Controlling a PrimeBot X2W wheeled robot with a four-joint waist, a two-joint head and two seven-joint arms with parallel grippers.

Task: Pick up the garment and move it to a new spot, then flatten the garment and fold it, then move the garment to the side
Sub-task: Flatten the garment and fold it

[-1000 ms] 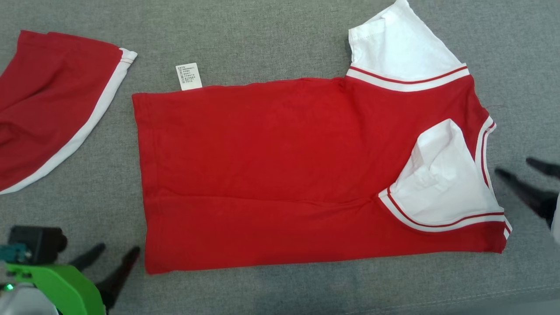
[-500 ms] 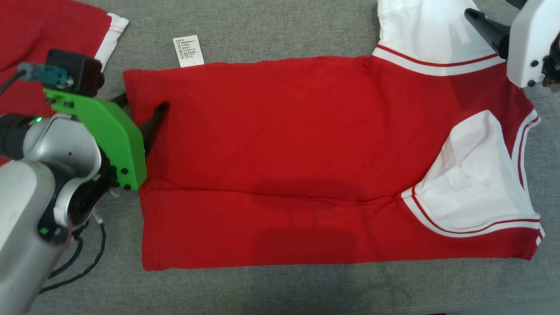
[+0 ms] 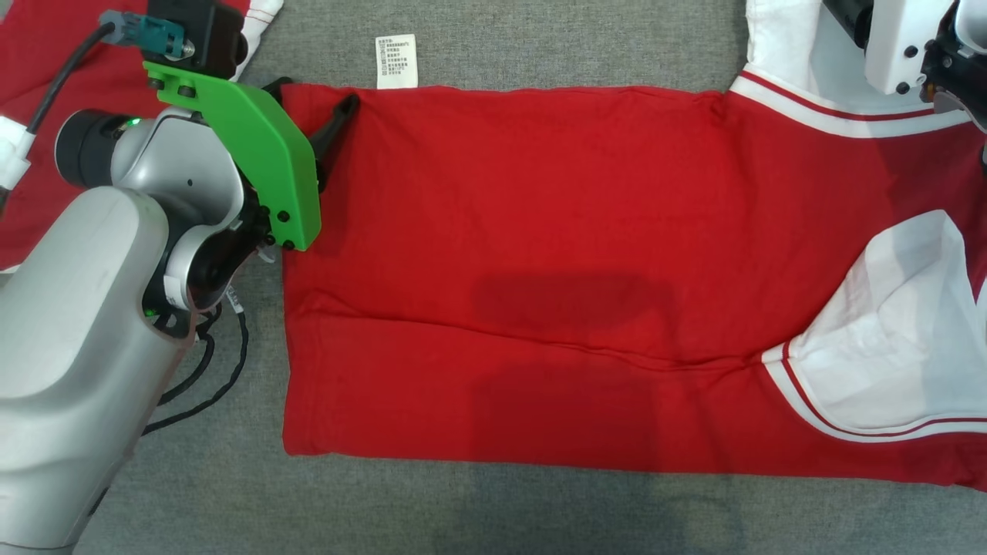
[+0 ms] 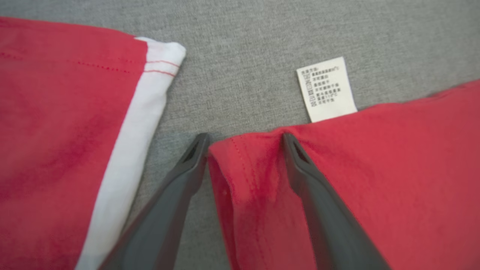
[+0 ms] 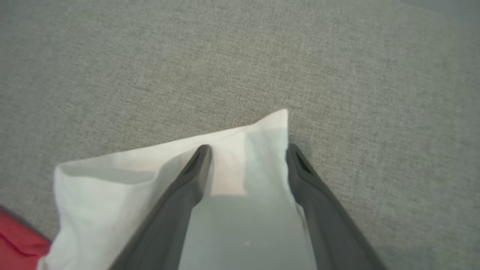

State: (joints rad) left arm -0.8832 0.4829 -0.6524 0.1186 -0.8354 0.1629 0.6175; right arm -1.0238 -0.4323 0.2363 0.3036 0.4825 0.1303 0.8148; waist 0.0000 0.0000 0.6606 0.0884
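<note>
We see the garment (image 3: 540, 270) lying flat on the surface (image 3: 540, 509), hem to the left, neck end to the right. Its care label (image 3: 396, 62) juts from the far edge near the far-left corner onto the surface. The second garment (image 4: 56, 131) lies further left, apart, with bare surface between. Our left claw (image 4: 244, 137) straddles that far-left corner, one finger (image 4: 180, 187) on the surface just left of the hem, the other on the cloth. At the far right our right claw (image 5: 247, 147) straddles the far sleeve (image 5: 112, 176). The near sleeve (image 3: 894, 362) lies folded over the body, near right.
</note>
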